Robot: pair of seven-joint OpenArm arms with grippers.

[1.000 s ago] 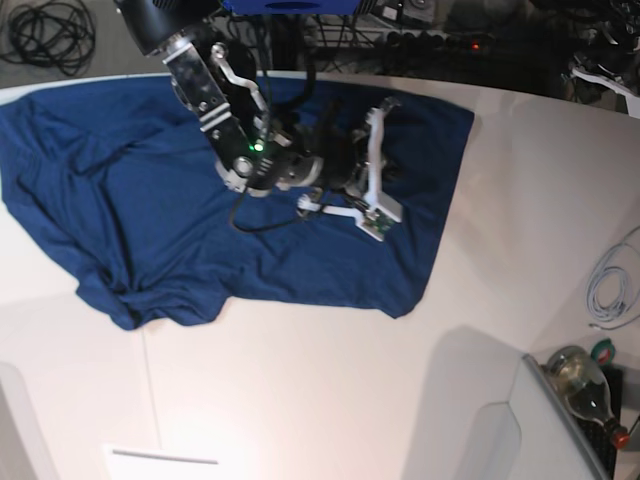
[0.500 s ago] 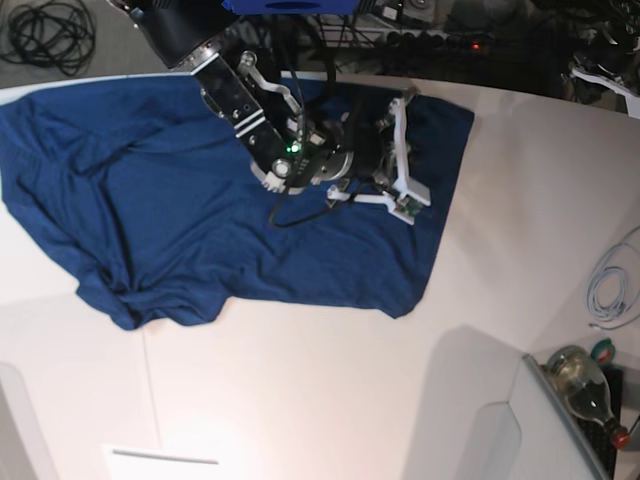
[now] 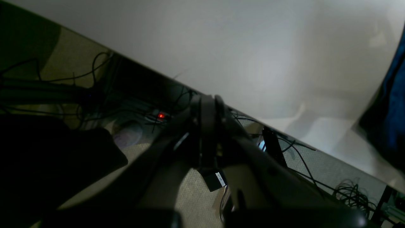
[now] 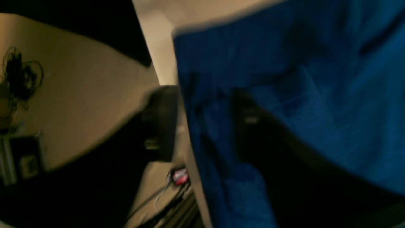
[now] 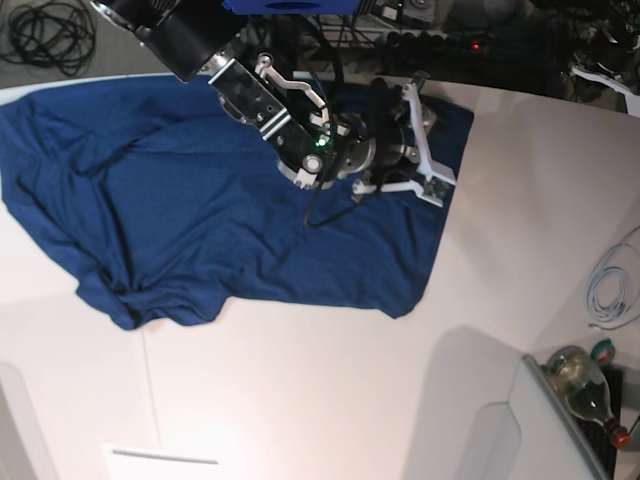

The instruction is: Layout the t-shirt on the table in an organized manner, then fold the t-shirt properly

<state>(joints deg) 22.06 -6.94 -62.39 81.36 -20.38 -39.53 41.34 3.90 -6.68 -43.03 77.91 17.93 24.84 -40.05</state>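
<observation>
White smooth table [image 5: 330,390] carries your rumpled navy fabric t-shirt [image 5: 170,210]; right gripper [image 4: 202,123] jaws spread astride its upper-right hem for spreading; left gripper [image 3: 207,133] pressed together, idle.

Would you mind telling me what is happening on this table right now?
A two-armed robot is laying out a navy t-shirt on the white table. The right gripper, jaws apart, straddles the shirt's edge near the table's far side. The left gripper is shut, off beyond the table edge. The shirt lies mostly spread, still rumpled.
</observation>
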